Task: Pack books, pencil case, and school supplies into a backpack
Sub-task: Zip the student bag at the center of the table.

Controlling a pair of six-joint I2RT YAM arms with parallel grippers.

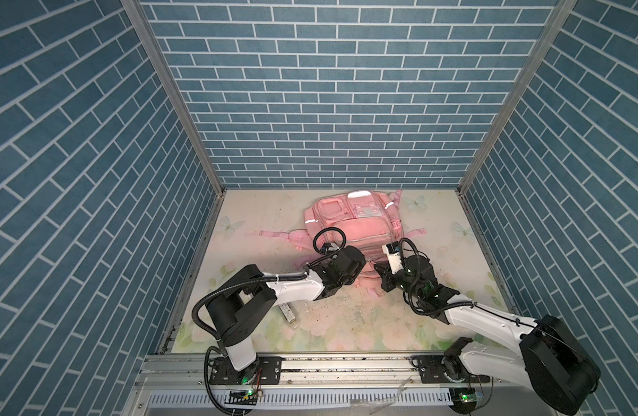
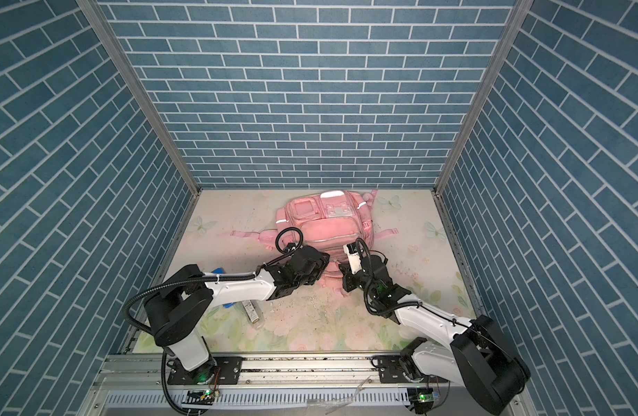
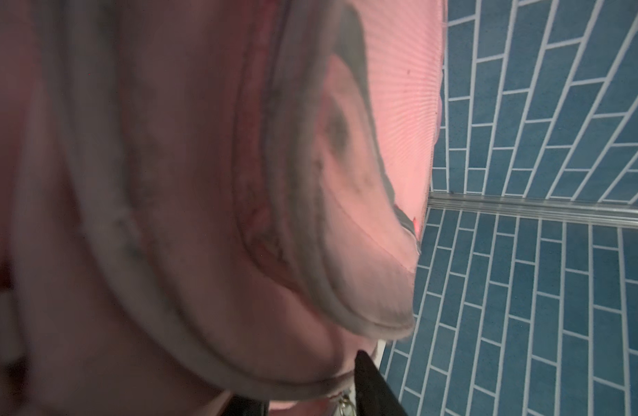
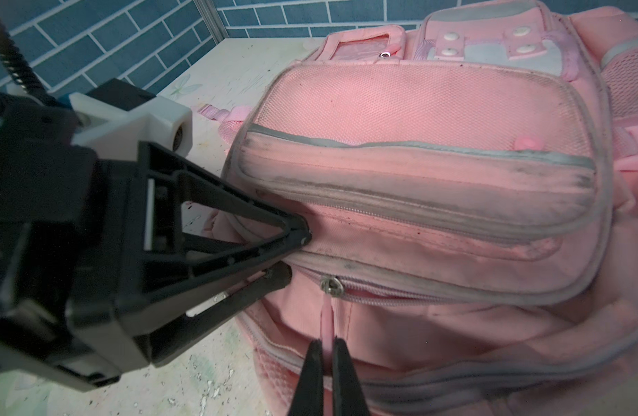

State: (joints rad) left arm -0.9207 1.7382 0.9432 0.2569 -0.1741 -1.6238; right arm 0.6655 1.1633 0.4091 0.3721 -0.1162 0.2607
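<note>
The pale pink backpack (image 1: 350, 227) (image 2: 328, 230) lies flat at the back of the table, front pockets up. My right gripper (image 4: 325, 345) (image 1: 377, 268) is shut on the pink pull tab (image 4: 326, 320) that hangs from a metal zip slider (image 4: 332, 286) on the bag's near side. My left gripper (image 4: 295, 254) (image 2: 326, 261) sits just left of it, one finger above and one below the grey-piped zip edge, pinching that fold. Pink fabric (image 3: 166, 180) fills most of the left wrist view. The books are out of view.
On the table under my left arm lie a long pale item with grey markings (image 2: 252, 312) (image 1: 289, 316) and a small blue item (image 2: 218, 271). Pink straps (image 1: 274, 236) spread to both sides of the bag. Blue brick walls close in the back and sides.
</note>
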